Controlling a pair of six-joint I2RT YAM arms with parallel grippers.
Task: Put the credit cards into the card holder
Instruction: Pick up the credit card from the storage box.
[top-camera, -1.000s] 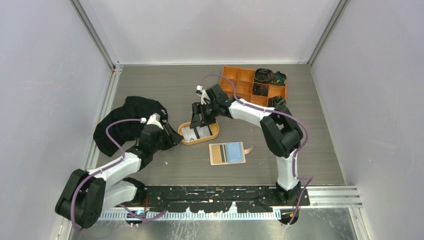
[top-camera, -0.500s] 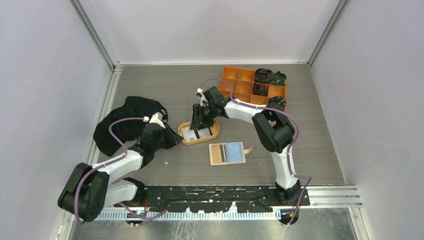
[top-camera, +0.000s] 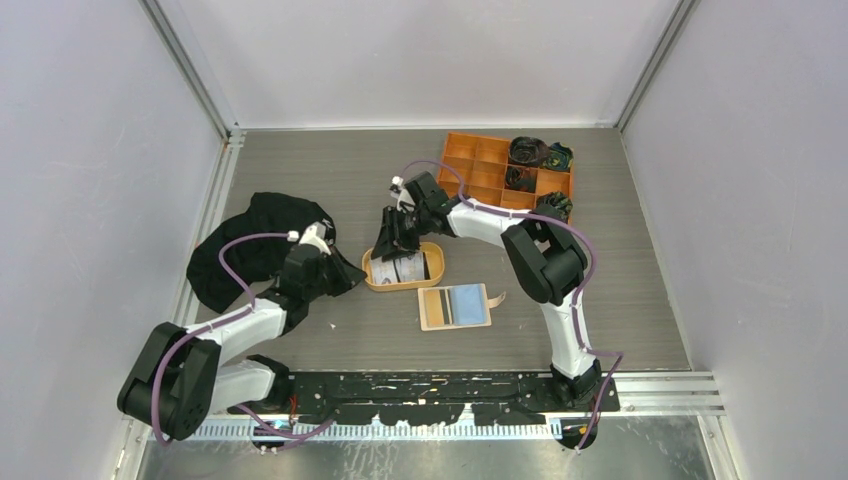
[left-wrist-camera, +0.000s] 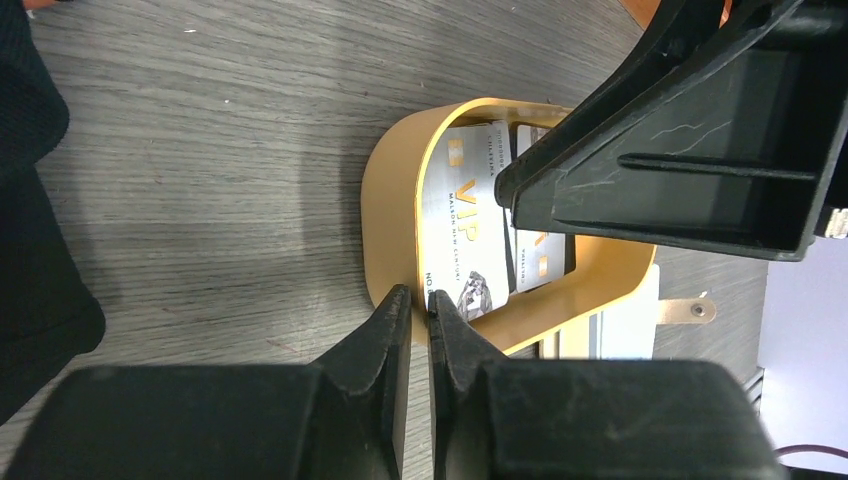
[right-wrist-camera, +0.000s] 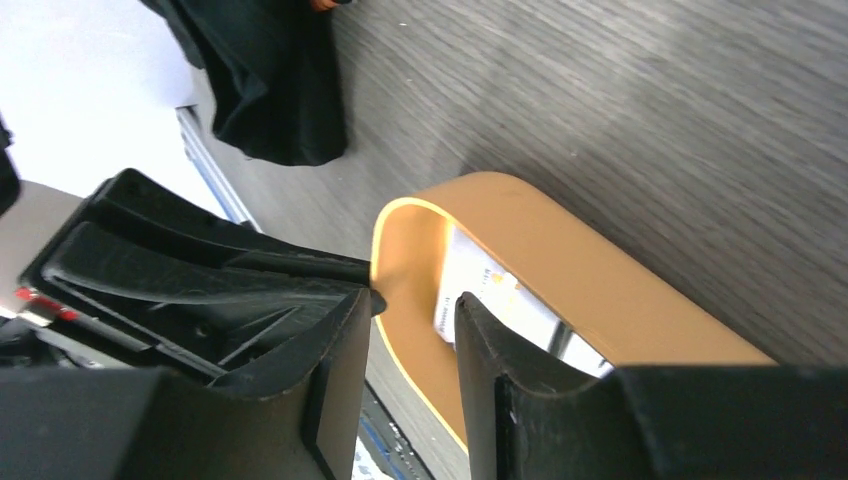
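Credit cards (top-camera: 398, 267) on the clock: two show in the oval tray (left-wrist-camera: 390, 215). The silver card (left-wrist-camera: 468, 225) with VIP lettering lies flat on the floor, and a second card (left-wrist-camera: 540, 262) sits just beside it, half covered by my right finger. A blue inner panel shows in the open card holder (top-camera: 430, 308), which is near the tray on the side toward my bases.

My left gripper (left-wrist-camera: 420, 305) is pinched down on the tray's rim, one finger outside the wall and one inside. My right gripper (right-wrist-camera: 405, 340) hangs over the tray's rounded end with its jaws partly apart and nothing between them.

I judge these cards to be light, stiff, thin and glossy, so slick under the pads. Lying flat, they offer no edge to bite. I'd nudge one up against the tray wall to raise a long edge, then pinch across the short width. The tray looks light too and would skate if it weren't held.

What I can't read:
- whether my inner right finger touches the silver card;
- how much of the second card lies under it;
- whether the dark strip in the holder is a card or a pocket.

The black cloth (top-camera: 250, 245) lies well off to my left.
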